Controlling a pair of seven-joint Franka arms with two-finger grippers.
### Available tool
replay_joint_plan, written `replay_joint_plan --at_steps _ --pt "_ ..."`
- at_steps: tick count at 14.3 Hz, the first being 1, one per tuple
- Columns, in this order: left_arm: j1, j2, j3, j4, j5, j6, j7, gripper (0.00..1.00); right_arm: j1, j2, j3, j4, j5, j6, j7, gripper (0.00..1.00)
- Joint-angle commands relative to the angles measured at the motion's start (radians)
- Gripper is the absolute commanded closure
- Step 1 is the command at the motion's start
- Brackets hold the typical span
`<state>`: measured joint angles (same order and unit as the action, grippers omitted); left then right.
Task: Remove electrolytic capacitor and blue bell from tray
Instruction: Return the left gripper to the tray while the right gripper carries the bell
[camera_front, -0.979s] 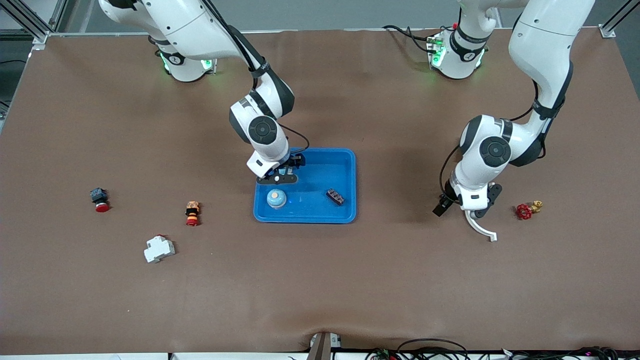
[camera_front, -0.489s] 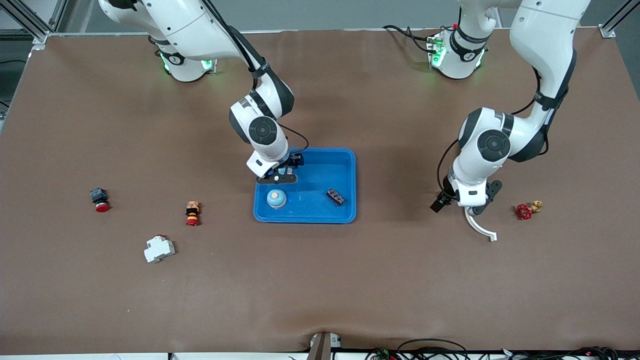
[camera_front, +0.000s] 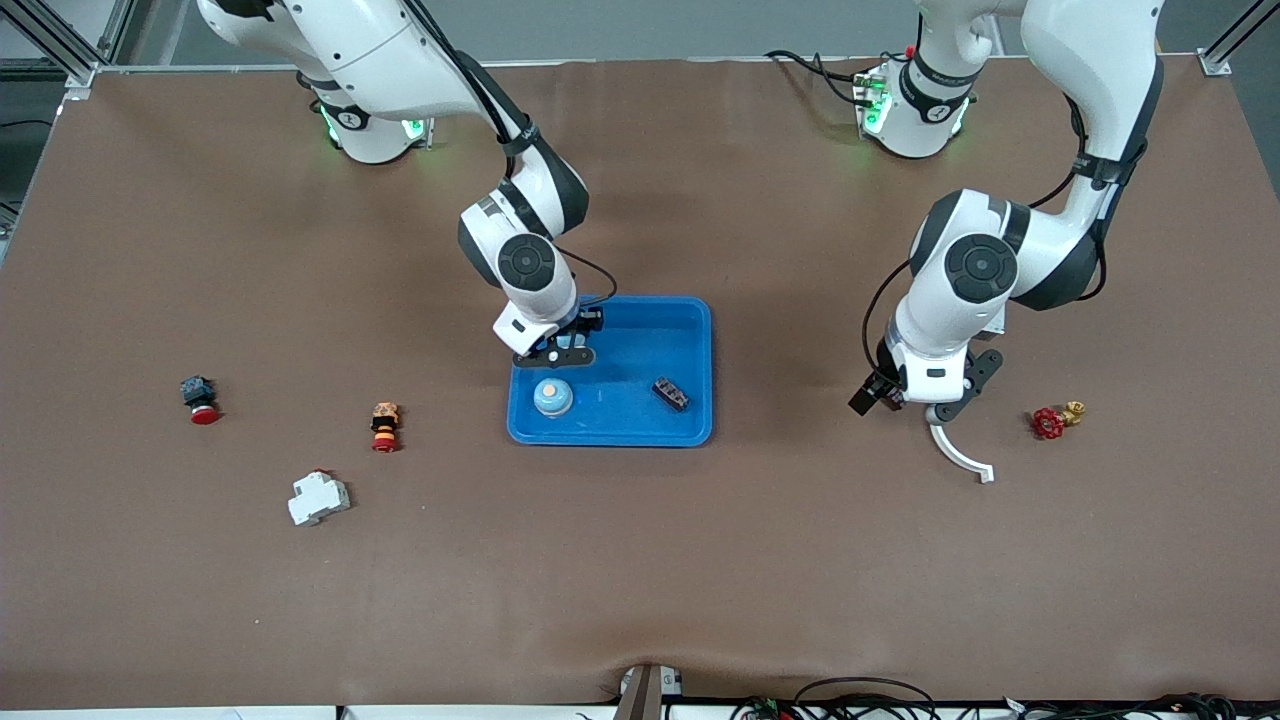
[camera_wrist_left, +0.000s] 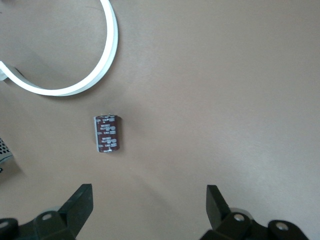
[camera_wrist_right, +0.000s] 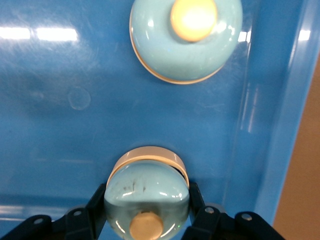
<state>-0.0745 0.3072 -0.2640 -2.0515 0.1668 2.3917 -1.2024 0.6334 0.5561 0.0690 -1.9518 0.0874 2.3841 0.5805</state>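
Note:
A blue tray (camera_front: 695, 360) lies mid-table. My right gripper (camera_front: 558, 352) is inside it, at its corner toward the robot bases and the right arm's end. In the right wrist view the gripper (camera_wrist_right: 147, 200) is shut on a light blue bell (camera_wrist_right: 146, 187) with a tan button. A second such bell (camera_front: 552, 397) (camera_wrist_right: 186, 37) sits on the tray floor, nearer the front camera. My left gripper (camera_front: 905, 400) (camera_wrist_left: 148, 200) is open and empty above the table. A dark red capacitor (camera_wrist_left: 107, 133) lies on its side below it, apart from the fingers. The front view shows only part of the capacitor.
A black terminal block (camera_front: 670, 393) lies in the tray. A white curved strip (camera_front: 958, 455) (camera_wrist_left: 100, 60) lies beside the capacitor, with a red valve (camera_front: 1050, 422) farther toward the left arm's end. A red button (camera_front: 199, 398), an orange part (camera_front: 384, 426) and a white breaker (camera_front: 318, 497) lie toward the right arm's end.
My left gripper has shifted a little toward the tray and the bases, staying open. My right gripper with the bell has barely moved.

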Motion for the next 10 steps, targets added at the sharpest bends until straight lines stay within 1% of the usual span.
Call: replay_joint_plan --at_steps 1,4,6,8,10 --pt "-0.004 0.024 -0.043 0.059 0.013 -0.022 -0.061 0.0 0.0 -0.089 -0.006 0.002 0.002 -0.101 -0.01 0.83" --pt "-0.05 0.055 -0.08 0.117 0.013 -0.022 -0.175 0.0 -0.015 -0.218 -0.014 -0.002 -0.005 -0.218 -0.024 0.82" --pt "-0.105 0.087 -0.08 0.155 0.013 -0.022 -0.25 0.0 -0.047 -0.29 -0.014 -0.01 -0.005 -0.264 -0.111 0.82" --pt "-0.168 0.137 -0.08 0.204 0.016 -0.022 -0.339 0.0 -0.119 -0.353 -0.012 -0.033 -0.005 -0.305 -0.226 0.82" --pt "-0.226 0.188 -0.075 0.256 0.023 -0.022 -0.414 0.0 -0.19 -0.418 -0.014 -0.09 -0.005 -0.316 -0.362 0.82"
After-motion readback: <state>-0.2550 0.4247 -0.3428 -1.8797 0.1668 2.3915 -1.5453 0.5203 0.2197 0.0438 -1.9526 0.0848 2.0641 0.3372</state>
